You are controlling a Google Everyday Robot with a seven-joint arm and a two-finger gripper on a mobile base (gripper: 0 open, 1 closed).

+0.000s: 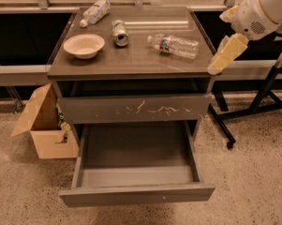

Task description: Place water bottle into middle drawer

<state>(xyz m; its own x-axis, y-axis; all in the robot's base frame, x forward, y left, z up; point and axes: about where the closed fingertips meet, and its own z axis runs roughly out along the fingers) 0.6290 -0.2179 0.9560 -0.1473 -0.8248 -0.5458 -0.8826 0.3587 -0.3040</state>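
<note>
A: Where is the water bottle (174, 46) now?

B: It lies on its side on the tabletop (145, 63), in the right half. Its long axis goes almost left to right, with the white cap to the left and a little farther away, and the base pointing to the right edge.

A: And the claw (227, 54)?

B: It hangs just beyond the right edge of the tabletop, near the front corner. So the bottle is to the left of the claw and slightly farther back, with its base end the closer one. The claw is fully open. It seems to hold nothing.

A: Then which approach do you expect?

B: I think it must come in leftward and cross the long axis, to take the bottle around the body.

A: Is the middle drawer (136, 149) ready?

B: Yes, it is pulled out toward us, below the closed scratched drawer (136, 108). I see nothing inside it.

A: Other containers?

B: A bowl (84, 45) on the left looks empty. The cardboard box (42, 121) on the floor holds something I cannot identify.
</note>
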